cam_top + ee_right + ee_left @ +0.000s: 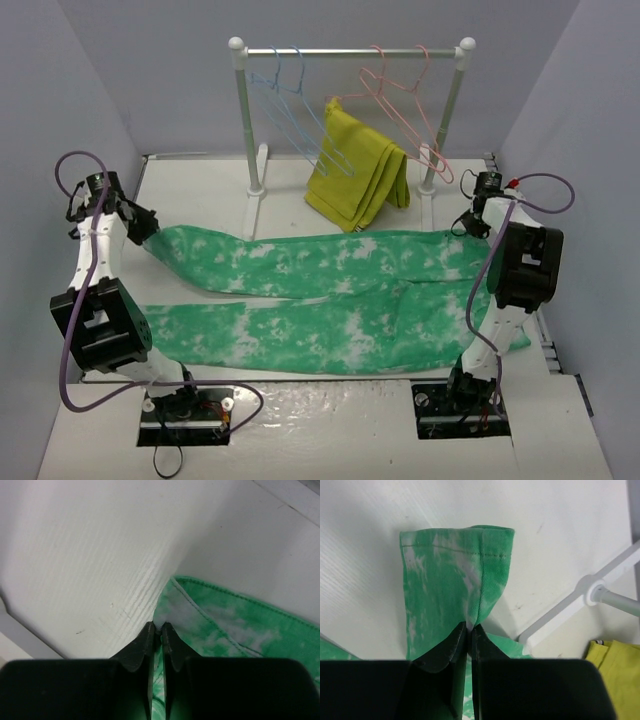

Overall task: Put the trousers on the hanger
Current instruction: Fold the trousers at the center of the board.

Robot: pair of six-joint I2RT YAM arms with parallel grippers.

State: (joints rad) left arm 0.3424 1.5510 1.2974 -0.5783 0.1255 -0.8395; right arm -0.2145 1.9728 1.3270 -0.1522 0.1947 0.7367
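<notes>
- Trousers [330, 265]: left gripper [470, 626] closed, pinching the far leg just short of its stitched hem.
- right gripper [156, 626] closed too, nipping the seamed edge at the opposite end.
- cloth lies mostly on the table [330, 395], left gripped end raised, spread between both arms; near leg loose.
- hanger [300, 115] hangs on the rail [350, 50] behind, well apart, beside a yellow garment [355, 165].
- step: both ends gripped, likely about to straighten or fold. Next move probably needs both ends lifted together, kept taut and narrowed to fit the hanger bar.
</notes>
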